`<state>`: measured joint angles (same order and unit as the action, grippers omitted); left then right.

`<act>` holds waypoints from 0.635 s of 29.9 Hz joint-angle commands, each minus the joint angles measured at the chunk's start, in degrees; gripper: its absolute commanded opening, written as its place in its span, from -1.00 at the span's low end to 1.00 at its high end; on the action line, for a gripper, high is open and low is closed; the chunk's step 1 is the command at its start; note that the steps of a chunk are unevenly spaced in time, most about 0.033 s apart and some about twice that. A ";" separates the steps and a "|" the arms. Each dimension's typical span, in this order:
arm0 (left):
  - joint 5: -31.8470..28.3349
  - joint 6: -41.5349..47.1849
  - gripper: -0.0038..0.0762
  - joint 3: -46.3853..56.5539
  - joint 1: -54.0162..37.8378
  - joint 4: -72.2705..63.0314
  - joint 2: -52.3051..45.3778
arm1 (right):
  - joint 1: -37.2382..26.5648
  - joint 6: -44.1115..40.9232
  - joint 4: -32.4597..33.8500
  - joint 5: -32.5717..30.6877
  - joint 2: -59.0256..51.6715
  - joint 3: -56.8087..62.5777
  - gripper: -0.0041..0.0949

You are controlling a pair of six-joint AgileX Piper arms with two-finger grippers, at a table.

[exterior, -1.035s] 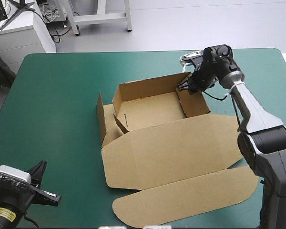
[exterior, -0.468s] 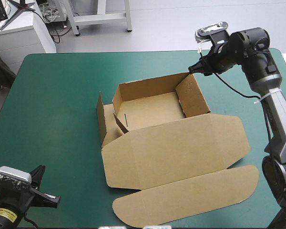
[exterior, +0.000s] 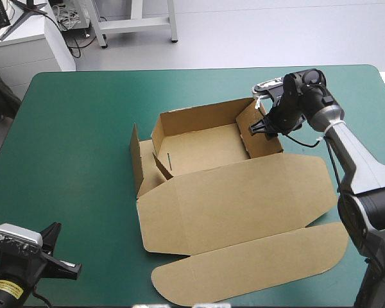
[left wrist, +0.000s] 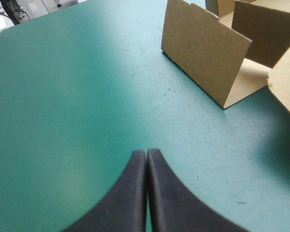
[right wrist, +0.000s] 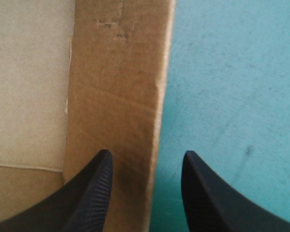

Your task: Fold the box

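The box (exterior: 231,199) was an open tray, lid flat. Up close, the right pincer (right wrist: 147,153) straddled its wall, parted; the left pincer (left wrist: 146,153) was closed.

Bright, even light is falling from above onto the teal-green cover (exterior: 83,128), giving only soft shadows. In the high view the box (exterior: 231,199) is throwing a thin dark rim toward 6 o'clock. Ahead of the left gripper (left wrist: 146,159) a pale sheen is spreading over the cover. The right gripper (right wrist: 147,153) is dimming the box wall under it.
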<state>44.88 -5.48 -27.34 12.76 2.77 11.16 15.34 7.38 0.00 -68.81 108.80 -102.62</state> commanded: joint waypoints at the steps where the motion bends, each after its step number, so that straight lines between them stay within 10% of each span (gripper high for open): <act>1: -3.83 0.76 -0.93 -1.40 -0.17 -0.22 0.65 | -0.20 0.28 -1.36 3.91 -0.87 -1.29 -0.06; 12: -2.28 0.76 -0.93 -1.40 -0.17 -0.22 0.65 | -0.20 0.08 -1.61 5.39 3.28 -1.29 -0.24; 19: -2.15 0.76 -0.93 -1.40 -0.17 -0.22 0.65 | -0.20 -1.23 -1.61 5.29 3.38 -1.29 -0.77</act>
<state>46.30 -5.45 -27.34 12.76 2.77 11.11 15.34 6.91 -2.05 -64.72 115.16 -102.56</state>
